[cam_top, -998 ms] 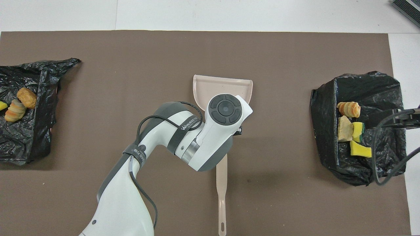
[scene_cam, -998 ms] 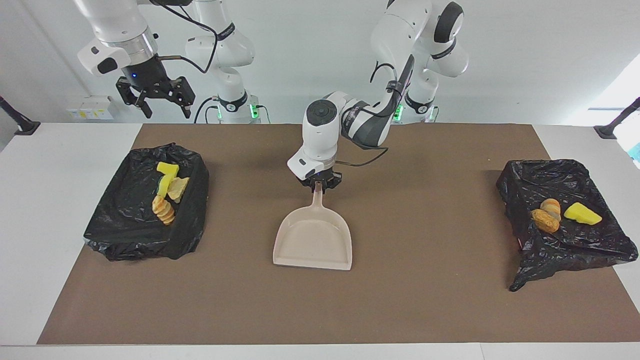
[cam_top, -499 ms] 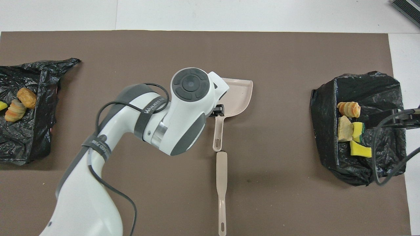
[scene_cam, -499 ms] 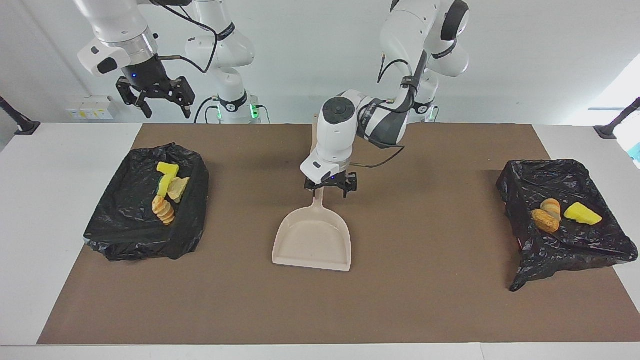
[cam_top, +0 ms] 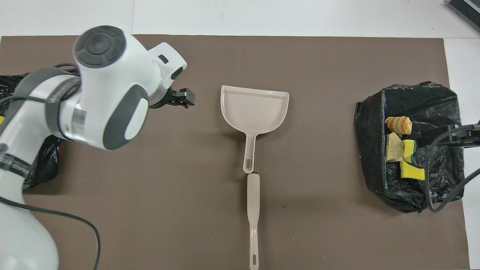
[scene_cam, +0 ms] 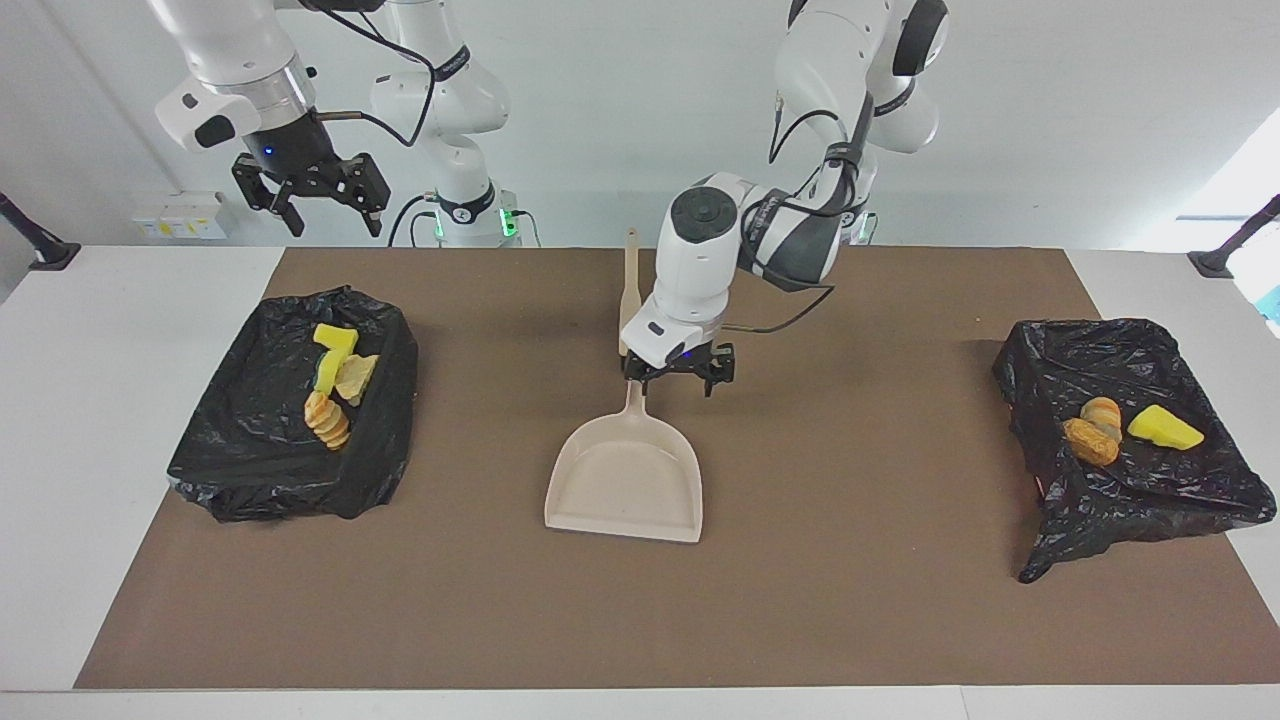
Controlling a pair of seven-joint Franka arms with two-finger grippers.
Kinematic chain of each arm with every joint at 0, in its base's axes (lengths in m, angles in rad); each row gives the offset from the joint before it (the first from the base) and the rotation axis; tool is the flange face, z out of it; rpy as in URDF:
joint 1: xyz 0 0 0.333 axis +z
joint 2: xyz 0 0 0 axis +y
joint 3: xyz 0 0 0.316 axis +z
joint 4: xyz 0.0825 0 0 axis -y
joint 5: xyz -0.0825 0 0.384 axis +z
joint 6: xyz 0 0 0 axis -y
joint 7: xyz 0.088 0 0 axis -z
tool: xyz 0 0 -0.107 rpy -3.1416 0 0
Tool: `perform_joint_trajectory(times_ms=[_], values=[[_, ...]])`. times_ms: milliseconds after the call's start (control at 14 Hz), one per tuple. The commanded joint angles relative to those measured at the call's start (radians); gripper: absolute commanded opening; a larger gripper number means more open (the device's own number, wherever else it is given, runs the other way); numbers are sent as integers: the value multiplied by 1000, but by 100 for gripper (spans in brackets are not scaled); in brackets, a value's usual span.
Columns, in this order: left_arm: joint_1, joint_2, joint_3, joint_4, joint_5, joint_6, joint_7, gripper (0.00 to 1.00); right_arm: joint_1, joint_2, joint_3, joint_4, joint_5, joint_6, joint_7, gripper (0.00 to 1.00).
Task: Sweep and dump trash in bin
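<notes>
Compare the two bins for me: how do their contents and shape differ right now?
The bin at the right arm's end holds four scraps of trash; the bin at the left arm's end holds three. The first bin's scraps lie in a row by one wall, the second's in a loose cluster. The first looks boxy; the second's liner trails to a point on the mat. Both are lined in black plastic.
</notes>
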Motion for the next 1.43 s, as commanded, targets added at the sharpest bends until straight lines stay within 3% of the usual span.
perform_joint_trajectory(times_ms=[0, 499, 855, 1355], values=[[108, -58, -10, -6, -3, -83, 157, 100, -3, -9, 0, 5, -4, -23, -22, 100], [319, -192, -9, -44, -4, -228, 445, 100, -3, -9, 0, 5, -4, -21, -22, 100], [326, -308, -4, -73, 8, -254, 465, 100, -3, -9, 0, 5, -2, -21, -22, 100], [333, -314, -1, -44, 16, -348, 401, 100, -3, -9, 0, 5, -4, -21, -20, 100]])
